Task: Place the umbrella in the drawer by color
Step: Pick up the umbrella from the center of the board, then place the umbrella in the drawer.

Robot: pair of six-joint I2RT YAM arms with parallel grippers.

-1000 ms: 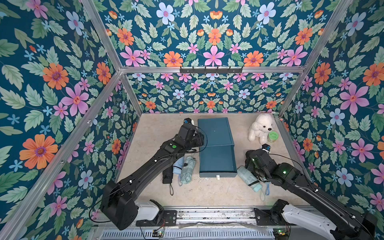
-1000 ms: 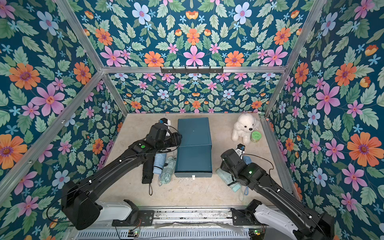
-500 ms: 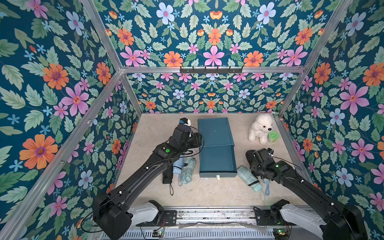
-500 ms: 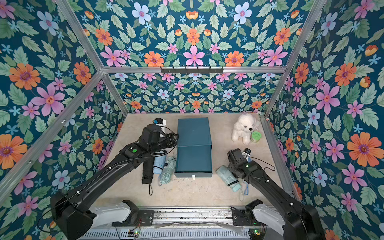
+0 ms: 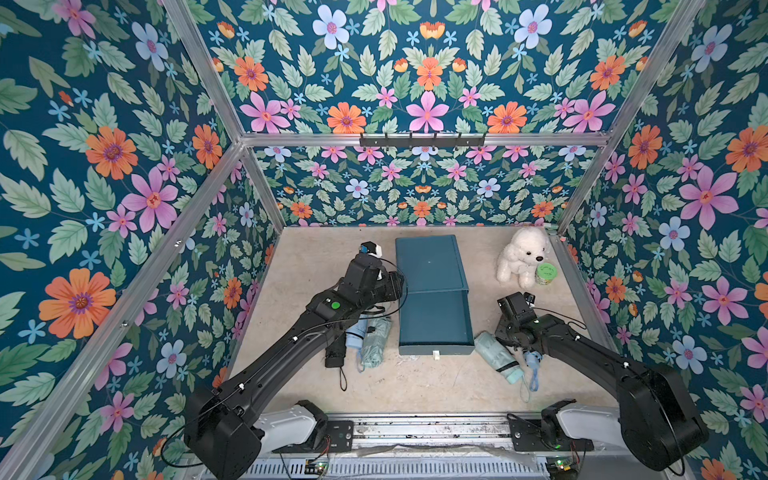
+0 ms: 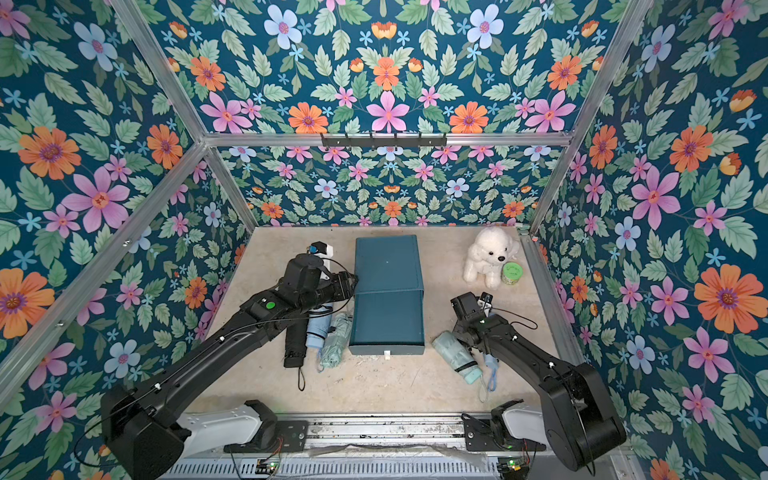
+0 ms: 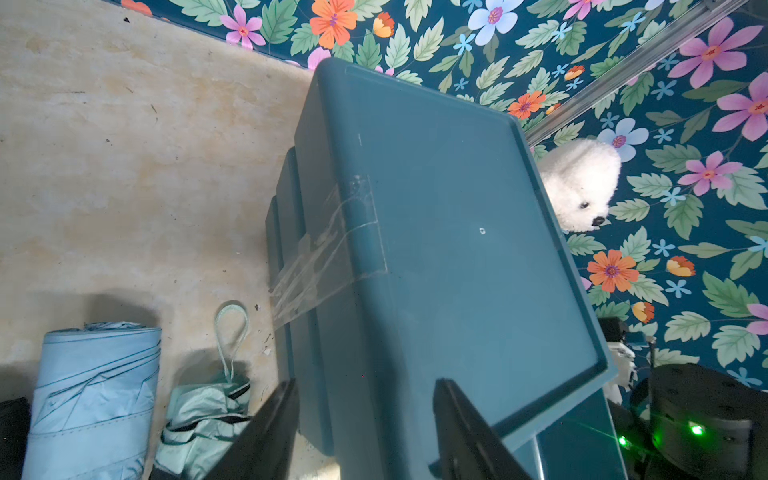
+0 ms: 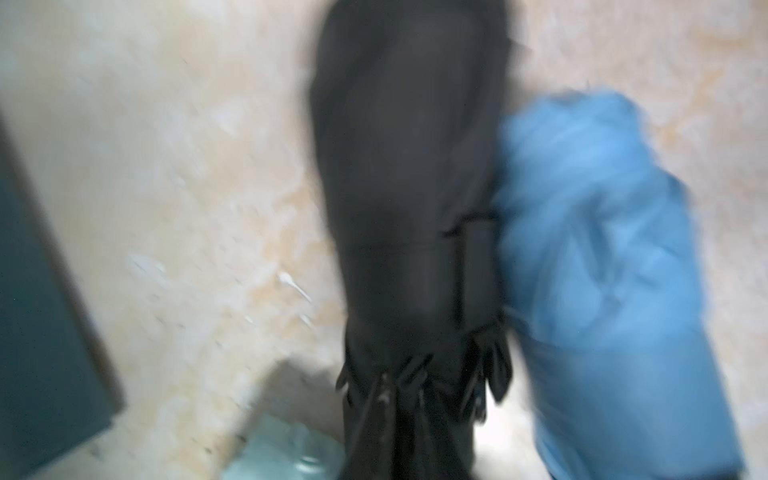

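On the near worktop (image 5: 415, 386), a mint umbrella (image 5: 496, 357) and a blue umbrella (image 8: 602, 270) lie right of the teal drawer unit (image 5: 434, 316), with the right gripper (image 5: 506, 336) closed on a black umbrella beside them. Left of the unit lie a black umbrella (image 5: 336, 349), a light-blue umbrella (image 5: 357, 334) and a pale-green umbrella (image 5: 376, 343). Farther back, the left gripper (image 7: 365, 384) is spread at the unit's left edge.

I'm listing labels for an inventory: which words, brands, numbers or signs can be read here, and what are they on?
No text here can be read.
Green tub: dark marks on the lid, too small to read.
Drawer: no text, only clear tape on its side.
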